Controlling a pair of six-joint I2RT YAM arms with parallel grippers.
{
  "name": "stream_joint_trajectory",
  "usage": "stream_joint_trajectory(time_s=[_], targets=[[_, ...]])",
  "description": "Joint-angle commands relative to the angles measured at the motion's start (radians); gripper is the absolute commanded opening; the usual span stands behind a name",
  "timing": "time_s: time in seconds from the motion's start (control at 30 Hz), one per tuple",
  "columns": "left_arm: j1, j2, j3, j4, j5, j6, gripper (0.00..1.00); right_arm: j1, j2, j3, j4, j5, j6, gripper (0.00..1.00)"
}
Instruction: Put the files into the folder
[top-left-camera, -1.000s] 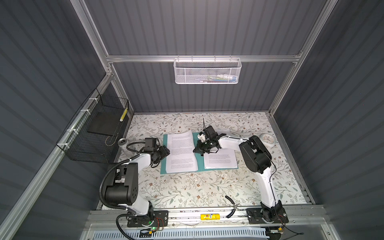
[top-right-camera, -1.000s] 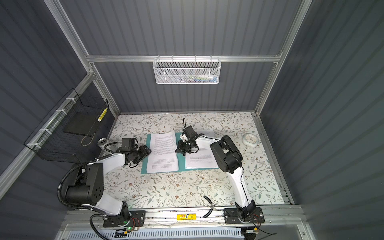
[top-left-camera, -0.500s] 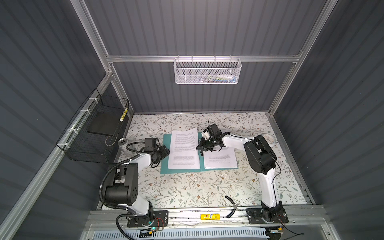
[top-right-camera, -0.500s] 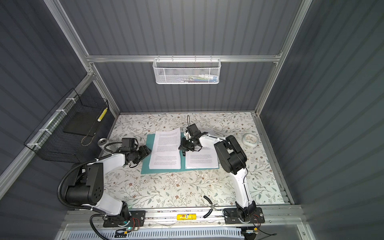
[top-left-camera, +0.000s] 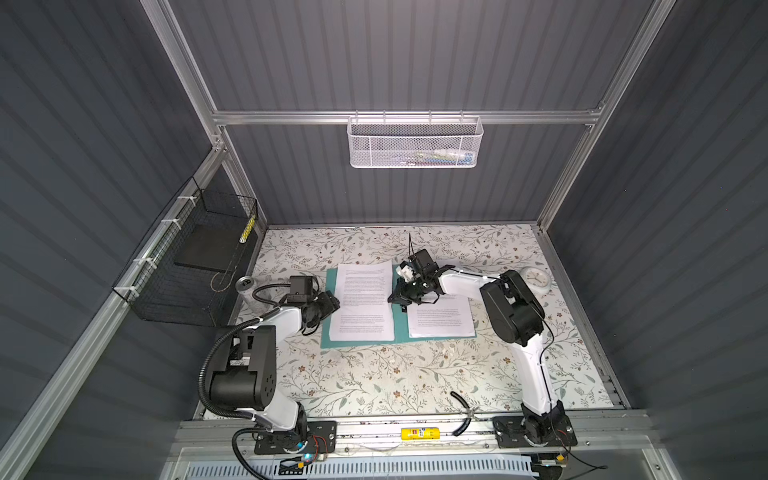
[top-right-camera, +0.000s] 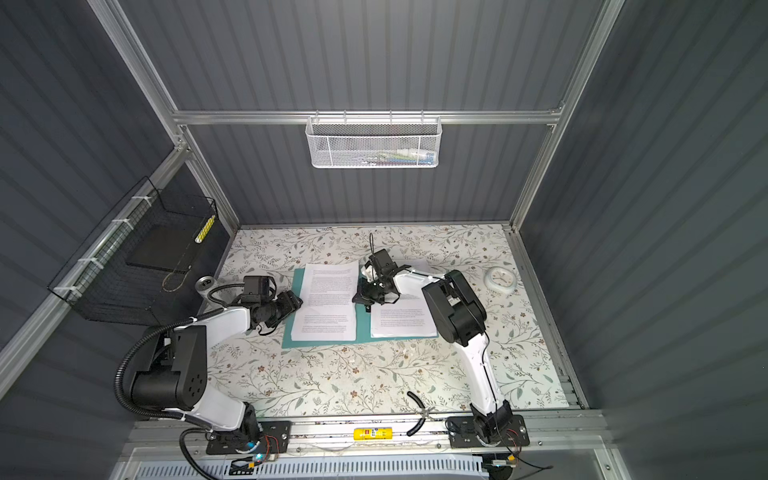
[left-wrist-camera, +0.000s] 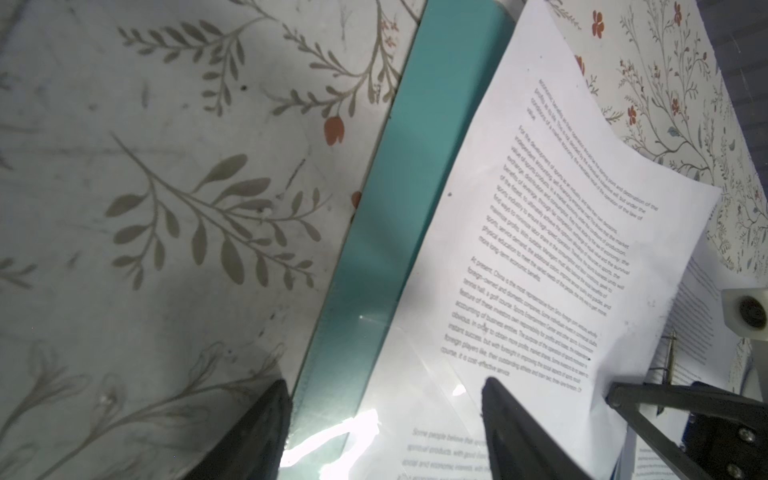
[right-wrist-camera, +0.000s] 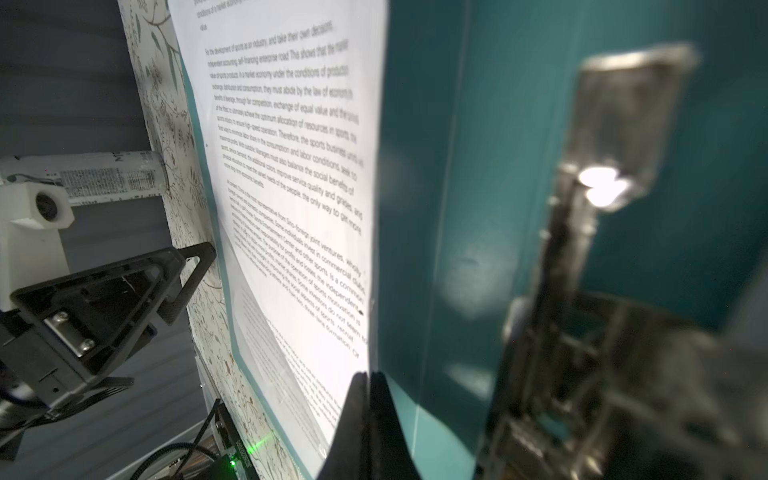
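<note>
Thin teal-green card folder (top-left-camera: 400, 330) open flat on the floral-patterned tabletop (top-left-camera: 374, 382), one white paper sheet (top-left-camera: 363, 299) printed with black text over its left half and jutting past the far edge, a second printed white sheet (top-left-camera: 440, 322) on its right half. Right gripper (right-wrist-camera: 368, 382) closed, pinching the first sheet's spine-side edge. Left gripper (left-wrist-camera: 382, 399) spread open, fingers (left-wrist-camera: 511, 419) astride the folder's outer left edge.
</note>
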Motion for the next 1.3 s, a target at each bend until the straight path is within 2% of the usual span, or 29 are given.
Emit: stream_joint_trajectory(time_s=[0.0,0.83,0.93,0.97,1.07,1.27], targets=[[-0.008,0.049,-0.032,-0.082,0.003,0.007,0.74,0.012,0.031,0.052,-0.061,-0.031,-0.067,0.00],[-0.008,0.052,-0.028,-0.079,0.002,0.004,0.74,0.044,0.083,0.155,-0.160,-0.029,-0.134,0.01],[-0.008,0.030,-0.028,-0.088,-0.006,0.007,0.74,0.040,0.025,0.129,-0.170,0.020,-0.134,0.37],[-0.008,0.019,-0.027,-0.093,-0.009,0.006,0.75,0.038,-0.007,0.120,-0.174,0.040,-0.135,0.44],[-0.008,-0.015,-0.010,-0.112,-0.015,0.012,0.75,0.025,-0.085,0.104,-0.190,0.073,-0.134,0.52],[-0.011,-0.066,0.047,-0.132,0.016,0.001,0.75,-0.010,-0.230,0.057,-0.235,0.082,-0.135,0.53]])
